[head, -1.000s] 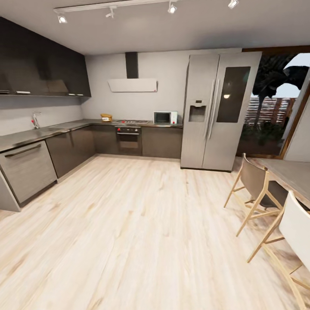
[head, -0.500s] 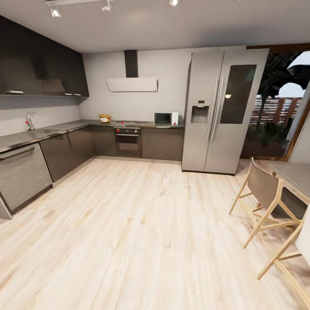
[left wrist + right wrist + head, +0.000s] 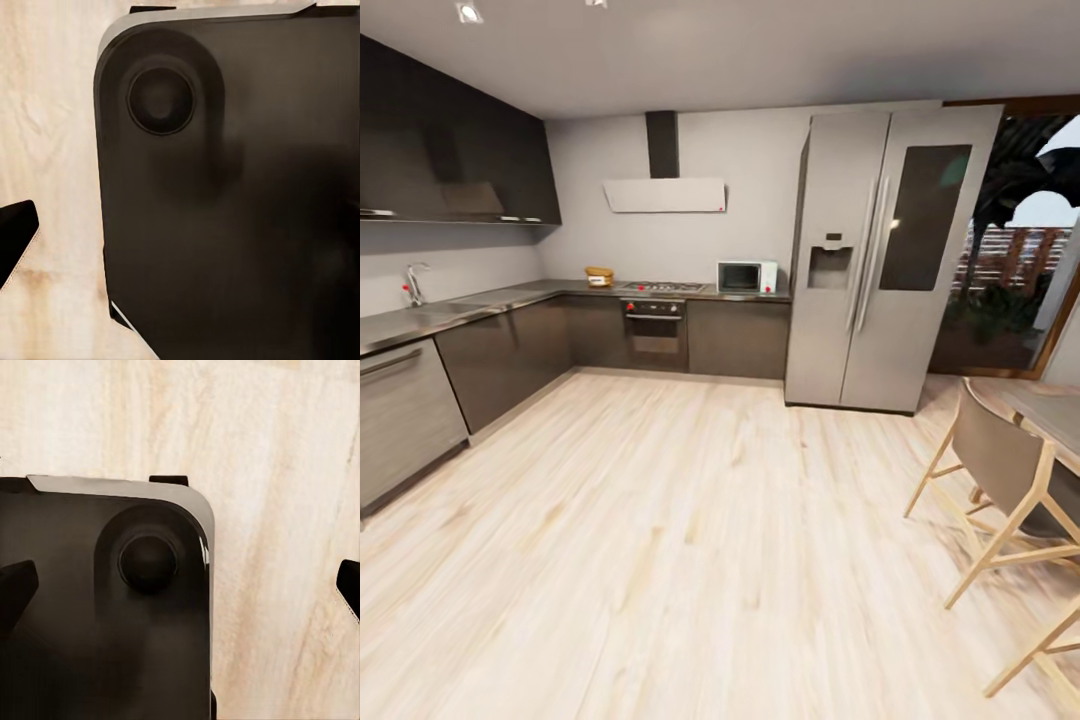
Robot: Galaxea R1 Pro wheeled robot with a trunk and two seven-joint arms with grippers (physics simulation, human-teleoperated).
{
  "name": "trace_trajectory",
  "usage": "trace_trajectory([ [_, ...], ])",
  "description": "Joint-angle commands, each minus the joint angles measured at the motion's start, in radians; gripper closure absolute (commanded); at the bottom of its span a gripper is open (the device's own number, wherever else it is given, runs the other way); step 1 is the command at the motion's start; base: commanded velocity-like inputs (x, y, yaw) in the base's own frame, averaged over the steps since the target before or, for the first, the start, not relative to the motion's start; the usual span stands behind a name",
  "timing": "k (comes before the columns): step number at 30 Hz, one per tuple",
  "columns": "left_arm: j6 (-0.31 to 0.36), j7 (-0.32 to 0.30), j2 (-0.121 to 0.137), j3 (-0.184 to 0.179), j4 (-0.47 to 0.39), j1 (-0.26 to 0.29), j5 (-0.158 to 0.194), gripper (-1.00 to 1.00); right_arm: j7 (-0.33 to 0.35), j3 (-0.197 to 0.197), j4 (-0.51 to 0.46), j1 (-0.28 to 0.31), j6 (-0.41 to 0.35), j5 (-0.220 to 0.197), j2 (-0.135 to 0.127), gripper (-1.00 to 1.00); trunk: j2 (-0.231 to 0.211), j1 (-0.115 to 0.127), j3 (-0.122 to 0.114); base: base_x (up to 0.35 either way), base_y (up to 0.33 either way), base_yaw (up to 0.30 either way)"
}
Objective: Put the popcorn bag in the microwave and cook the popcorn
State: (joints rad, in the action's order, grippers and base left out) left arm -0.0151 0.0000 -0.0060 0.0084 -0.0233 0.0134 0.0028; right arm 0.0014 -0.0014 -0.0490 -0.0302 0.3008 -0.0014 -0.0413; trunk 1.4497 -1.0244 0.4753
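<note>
The right pincer (image 3: 180, 585) stands open, its two dark fingertips (image 3: 16, 589) at opposite edges of the right wrist view, over the robot's black base (image 3: 97, 622) and the pale wood floor (image 3: 285, 472). Of the left pincer, one dark fingertip (image 3: 15, 240) shows in the left wrist view beside the base (image 3: 240, 210); whether it is open or closed cannot be told. Far ahead of both pincers, across the floor (image 3: 660, 550), the popcorn bag (image 3: 599, 276) sits on the grey worktop (image 3: 550, 288) in the corner. The microwave (image 3: 746, 277) stands on the same worktop, well apart from the bag, beyond the hob (image 3: 661, 287) and beside the fridge (image 3: 885, 260).
</note>
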Motion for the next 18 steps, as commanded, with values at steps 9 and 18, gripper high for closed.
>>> trace_trajectory([
  [9, 0.000, 0.000, 0.000, 0.001, 0.000, 0.000, 0.000, -1.00, 0.000, 0.000, -0.002, 0.000, 0.001, 0.000, 0.000, -1.00, 0.000, -0.001, 0.001, 0.340, 0.000, 0.000],
  [18, 0.000, 0.000, 0.000, 0.001, 0.000, 0.000, 0.000, -1.00, 0.000, 0.000, -0.001, 0.000, 0.001, 0.000, 0.000, -1.00, 0.000, -0.001, 0.001, 0.340, 0.000, 0.000],
])
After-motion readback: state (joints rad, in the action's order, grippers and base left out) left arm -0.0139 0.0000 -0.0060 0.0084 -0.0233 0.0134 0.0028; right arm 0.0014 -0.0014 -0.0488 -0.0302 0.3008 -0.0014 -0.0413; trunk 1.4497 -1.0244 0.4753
